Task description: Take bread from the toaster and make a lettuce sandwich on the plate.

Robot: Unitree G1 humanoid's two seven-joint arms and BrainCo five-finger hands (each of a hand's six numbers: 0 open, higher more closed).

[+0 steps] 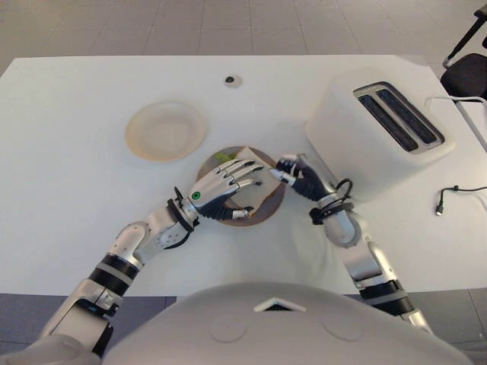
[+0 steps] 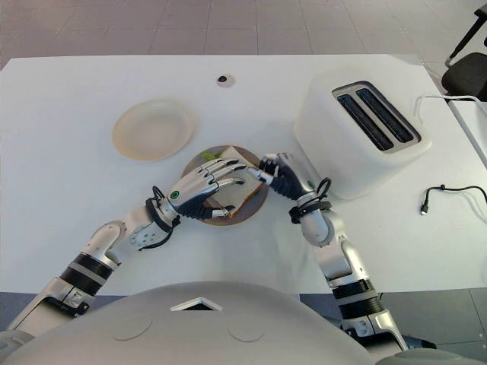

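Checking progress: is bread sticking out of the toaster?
No, both slots of the toaster are dark, with nothing standing above them.

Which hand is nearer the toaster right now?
Right. The right hand sits at the right edge of the brown plate, close beside the toaster. The left hand lies over the bread on that plate, farther left.

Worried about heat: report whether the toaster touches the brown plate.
Apart. The right eye view shows bare table and the right hand between the toaster and the brown plate's rim.
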